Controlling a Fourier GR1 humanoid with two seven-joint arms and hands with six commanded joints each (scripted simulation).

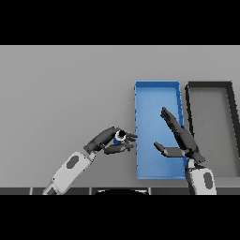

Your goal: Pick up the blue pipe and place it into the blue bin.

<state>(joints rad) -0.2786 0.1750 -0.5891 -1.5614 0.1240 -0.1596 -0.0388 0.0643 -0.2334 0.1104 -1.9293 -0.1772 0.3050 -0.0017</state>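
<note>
Curling round the blue pipe point(119, 137), our left hand point(108, 142) has fingers over the top and thumb underneath, so the pipe is pinched and looks to be off the grey table point(61, 93). We only see a small blue bit with a dark round end facing up toward us; from that we judge the long axis points roughly toward the camera, but we can't tell its length or true tilt.

Outward from the grip: the blue bin point(157, 87) lies just to the right of the fingertips, its near left wall right beside them. Pipe is not over the bin interior yet, by our read. Key relation for the next move: bin is rightward of the holding hand, short traverse, then release.

Our right hand point(180, 140) sits above the bin's right half, fingers straight and spread, thumb out, holding nothing. It's closer to the bin than the left, and could be in the way of the drop.

A dark grey bin point(210, 84) sits further right, beside the blue one; not our target.

Risk: pipe clipping the bin wall if carried low.
</note>
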